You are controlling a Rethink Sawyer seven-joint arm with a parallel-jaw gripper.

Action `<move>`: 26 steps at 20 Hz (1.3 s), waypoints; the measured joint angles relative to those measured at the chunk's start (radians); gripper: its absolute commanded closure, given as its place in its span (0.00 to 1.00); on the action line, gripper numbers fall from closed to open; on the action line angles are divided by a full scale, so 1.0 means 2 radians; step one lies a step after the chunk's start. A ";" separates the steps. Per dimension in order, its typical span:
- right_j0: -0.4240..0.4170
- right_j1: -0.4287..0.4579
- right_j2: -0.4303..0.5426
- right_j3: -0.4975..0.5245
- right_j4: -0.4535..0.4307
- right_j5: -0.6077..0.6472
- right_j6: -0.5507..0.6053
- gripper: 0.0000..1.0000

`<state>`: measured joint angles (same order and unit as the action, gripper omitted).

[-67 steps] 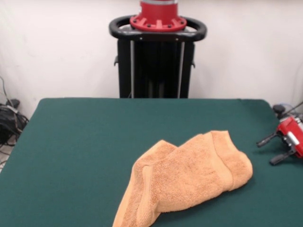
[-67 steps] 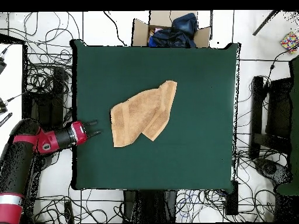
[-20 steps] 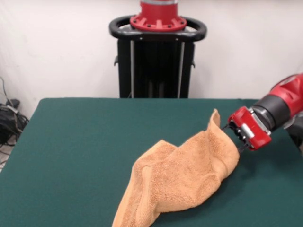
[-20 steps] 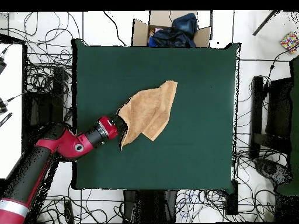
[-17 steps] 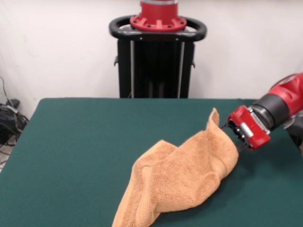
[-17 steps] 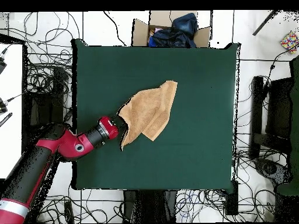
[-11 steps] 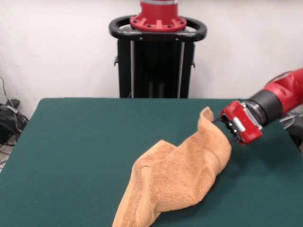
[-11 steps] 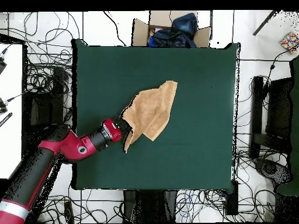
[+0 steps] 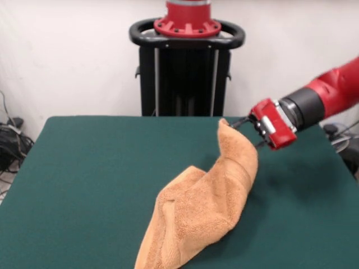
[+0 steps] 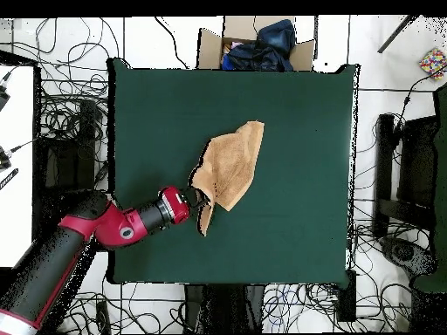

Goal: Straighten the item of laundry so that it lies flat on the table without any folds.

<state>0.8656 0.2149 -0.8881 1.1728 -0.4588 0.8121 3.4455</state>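
The orange-tan towel lies bunched and folded on the dark green table, running from the near edge up to a raised corner at the right. My gripper is shut on that raised corner and holds it above the table. In the overhead view the towel sits near the table's middle, with my gripper at its lower left corner, the arm coming in from the lower left.
The robot pedestal stands behind the table's far edge. In the overhead view a cardboard box with dark clothes sits beyond the top edge, and cables cover the floor around the table.
My gripper has lifted and moved towards the pedestal and the table's middle with the towel corner. The towel's held side has folded up and narrowed.
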 measured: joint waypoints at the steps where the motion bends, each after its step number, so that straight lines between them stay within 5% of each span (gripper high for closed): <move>1: 0.001 -0.010 0.000 0.011 0.003 0.000 0.000 0.00; 11: 0.001 -0.067 0.000 0.068 0.004 0.000 0.000 0.00; 26: 0.002 -0.081 0.000 0.087 0.003 0.000 0.000 0.00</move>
<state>0.8687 0.0520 -0.8889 1.3476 -0.4524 0.8123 3.4453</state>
